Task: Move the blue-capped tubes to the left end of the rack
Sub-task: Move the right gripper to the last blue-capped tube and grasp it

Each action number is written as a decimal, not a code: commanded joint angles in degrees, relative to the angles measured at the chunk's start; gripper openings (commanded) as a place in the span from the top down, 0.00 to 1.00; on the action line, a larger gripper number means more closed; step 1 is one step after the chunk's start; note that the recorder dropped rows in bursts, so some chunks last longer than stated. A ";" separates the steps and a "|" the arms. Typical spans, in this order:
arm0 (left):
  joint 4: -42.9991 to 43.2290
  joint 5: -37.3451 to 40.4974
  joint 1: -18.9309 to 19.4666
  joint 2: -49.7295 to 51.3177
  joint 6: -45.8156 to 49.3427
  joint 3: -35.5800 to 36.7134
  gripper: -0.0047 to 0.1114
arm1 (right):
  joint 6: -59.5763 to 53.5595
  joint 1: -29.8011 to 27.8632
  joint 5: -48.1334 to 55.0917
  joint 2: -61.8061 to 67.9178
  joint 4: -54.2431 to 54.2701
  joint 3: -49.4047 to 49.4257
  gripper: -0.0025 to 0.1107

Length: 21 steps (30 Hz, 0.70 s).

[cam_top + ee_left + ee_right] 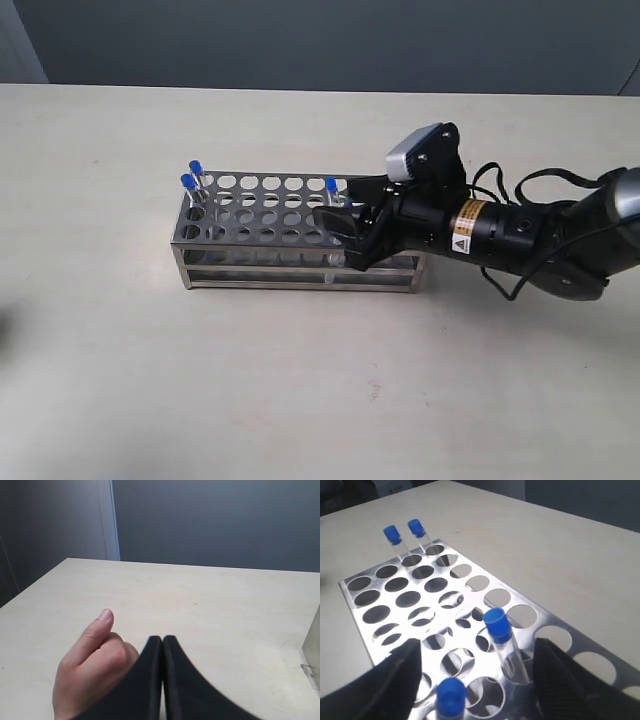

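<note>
The steel rack point(260, 215) lies lengthwise on the table. Two blue-capped tubes point(196, 168) point(187, 182) stand in holes at its left end; the right wrist view shows them at the far end point(391, 534) point(416, 527). A third tube point(331, 185) point(497, 625) stands toward the right end. The fourth point(451, 695) shows only in the right wrist view. My right gripper point(345, 238) point(480, 672) hovers open over the rack's right part, these two tubes in its gap, neither gripped. My left gripper point(162, 641) is shut on nothing, low over bare table.
A human hand point(95, 670) rests on the table right beside my left gripper's fingers. A metal edge point(312, 655) shows at the border of the left wrist view. The right arm's body and cables point(530, 235) stretch off to the right of the rack.
</note>
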 commanded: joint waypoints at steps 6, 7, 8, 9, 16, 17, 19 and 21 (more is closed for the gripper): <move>-0.11 0.11 -0.53 -0.21 -0.13 0.19 0.96 | 0.09 4.14 7.07 0.93 0.82 -2.81 0.90; -0.11 0.11 -0.53 -0.21 -0.13 0.19 0.96 | 0.48 4.14 7.07 0.81 0.82 -2.81 0.97; -0.11 0.11 -0.53 -0.21 -0.13 0.19 0.96 | 1.27 4.14 7.18 0.65 0.62 -2.81 0.98; -0.11 0.11 -0.53 -0.21 -0.13 0.19 0.96 | 1.27 4.14 7.41 0.30 0.19 -2.81 0.98; -0.11 0.11 -0.53 -0.21 -0.13 0.19 0.96 | 7.24 4.14 9.65 -4.86 -7.71 -2.81 0.98; -0.11 0.11 -0.53 -0.21 -0.13 0.19 0.96 | 7.69 4.14 9.75 -5.50 -8.09 -2.81 0.98; -0.11 0.11 -0.53 -0.21 -0.13 0.19 0.96 | 8.11 4.14 10.00 -6.50 -8.43 -2.81 0.98; -0.11 0.11 -0.53 -0.21 -0.13 0.19 0.96 | 8.11 4.14 10.38 -7.16 -8.43 -2.81 0.98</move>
